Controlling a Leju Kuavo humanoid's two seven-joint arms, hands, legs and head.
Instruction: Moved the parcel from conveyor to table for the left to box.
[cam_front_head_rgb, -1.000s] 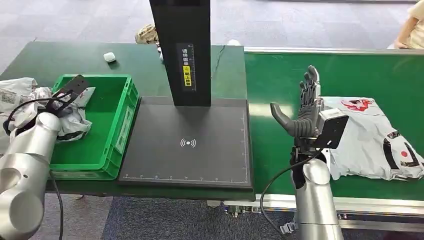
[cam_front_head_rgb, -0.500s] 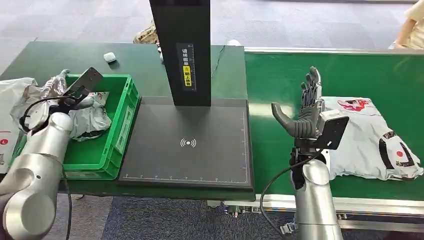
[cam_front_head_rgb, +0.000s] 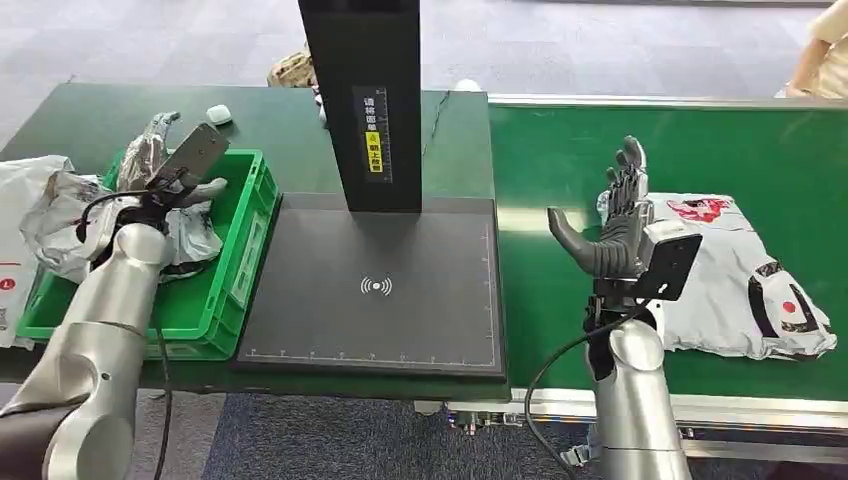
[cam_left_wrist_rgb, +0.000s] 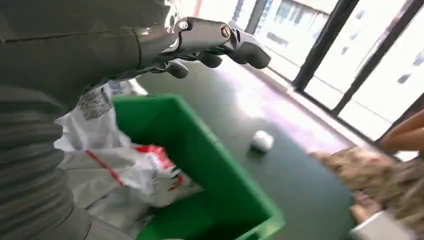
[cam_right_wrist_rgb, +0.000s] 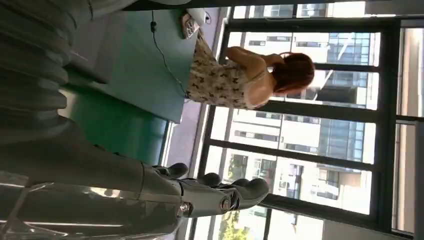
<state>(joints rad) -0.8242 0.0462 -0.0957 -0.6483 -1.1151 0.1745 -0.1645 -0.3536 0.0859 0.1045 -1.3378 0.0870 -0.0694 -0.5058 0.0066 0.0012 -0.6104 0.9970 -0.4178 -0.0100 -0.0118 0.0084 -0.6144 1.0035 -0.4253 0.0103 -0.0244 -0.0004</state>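
Head view: the right hand (cam_front_head_rgb: 612, 222) stands spread beside the parcel (cam_front_head_rgb: 740, 280) on the conveyor (cam_front_head_rgb: 560, 160); the left hand (cam_front_head_rgb: 175, 185), fingers apart, hovers over the green bin (cam_front_head_rgb: 235, 265).

Parcel (cam_front_head_rgb: 745, 280) on conveyor (cam_front_head_rgb: 560, 150), right

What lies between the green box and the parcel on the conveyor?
In the head view, between the green box and the parcel lie the dark scanning platform and the right hand.
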